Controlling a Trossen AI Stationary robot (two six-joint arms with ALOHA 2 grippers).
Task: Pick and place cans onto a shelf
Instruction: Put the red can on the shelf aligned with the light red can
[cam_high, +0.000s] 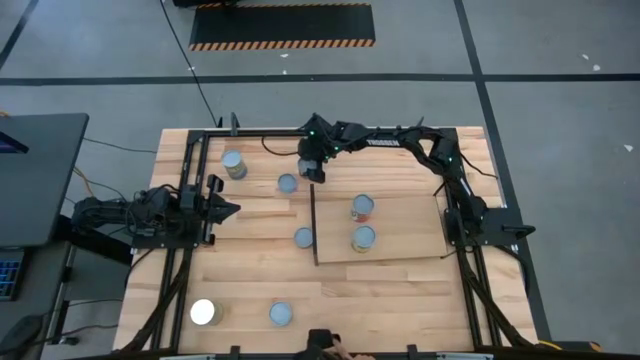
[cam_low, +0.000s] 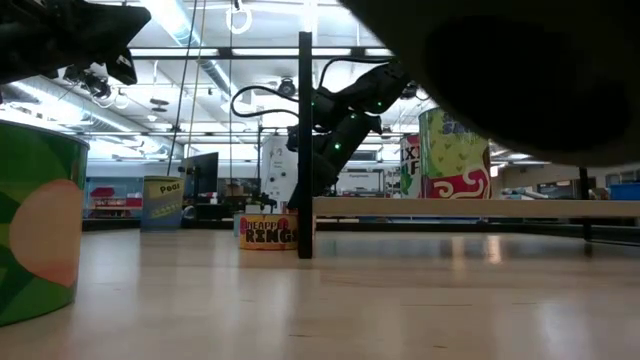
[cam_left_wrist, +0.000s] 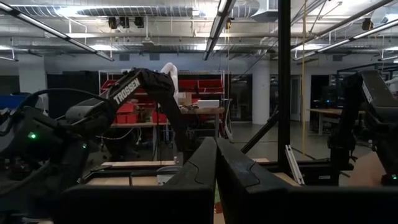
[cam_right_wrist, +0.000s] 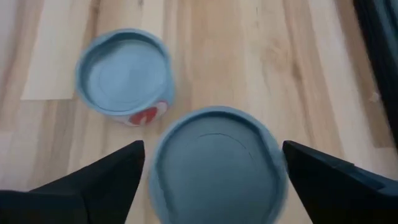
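Several cans with blue-grey tops stand on the planked table. Two cans (cam_high: 362, 207) (cam_high: 363, 238) stand on the shelf (cam_high: 400, 250), a pale panel with a dark upright strip (cam_high: 313, 225) on its left edge. My right gripper (cam_high: 305, 178) hangs open at the far middle, slanting down. In the right wrist view its fingers (cam_right_wrist: 106, 180) stand on either side of one can (cam_right_wrist: 214, 165) without touching it; this is the can (cam_high: 287, 183) beside the strip's far end. Another can (cam_right_wrist: 124, 78) stands farther on. My left gripper (cam_high: 232, 210) waits shut at the table's left.
Other cans stand at the far left (cam_high: 234, 165), left of the strip (cam_high: 303, 237), and near the front edge: a glaring white one (cam_high: 203, 312) and another (cam_high: 281, 314). Black frame rails (cam_high: 260, 133) run along the table's far edge and sides.
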